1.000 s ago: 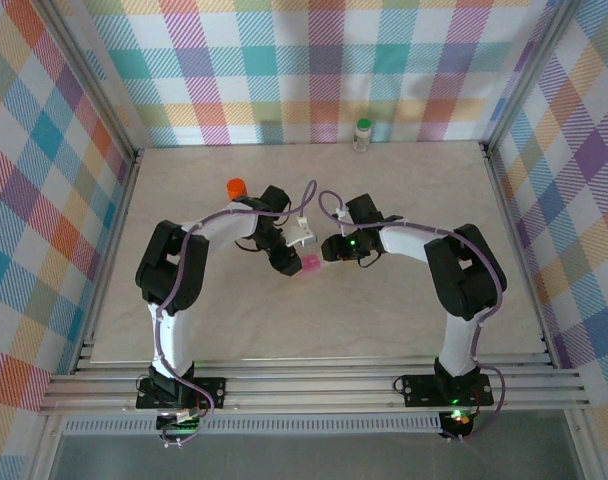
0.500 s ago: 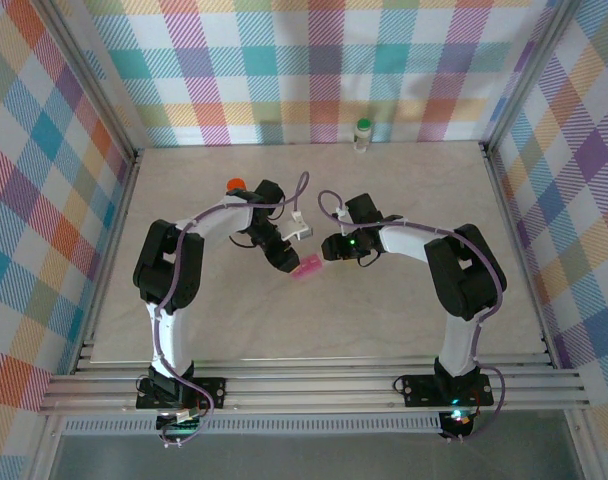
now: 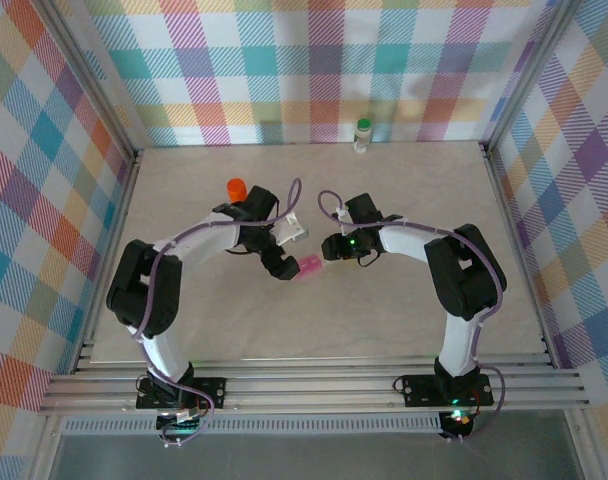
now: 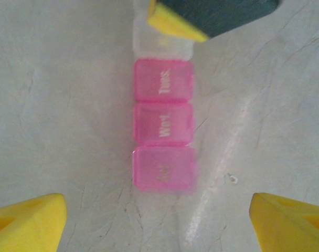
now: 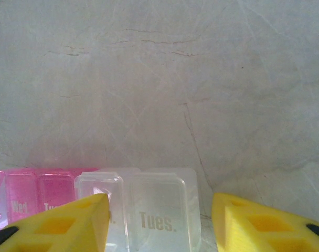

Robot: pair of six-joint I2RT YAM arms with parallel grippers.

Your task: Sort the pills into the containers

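- Pink pill strip (image 3: 310, 265) lies flat on the table (image 3: 434, 190), mid-table between the two pincers.
- Orange vial (image 3: 236, 187) stands beyond the strip and to its left, close against the left arm's wrist. The white bottle with a green cap (image 3: 363, 133) stands far beyond the strip, by the back wall.
- The left wrist view shows three shut pink lids in a row, two reading "Tues." and "Wed.". A clear part at the far end is partly covered by a finger of the right gripper (image 3: 329, 250).
- The right wrist view shows that clear part as a lid marked "Tues.", next to the pink cells.
- Left gripper (image 4: 158, 223) hangs over the strip with its jaws wide, both fingers well apart from it.
- The right gripper's jaws stand partly apart around the clear lid. I cannot tell whether they grip it.
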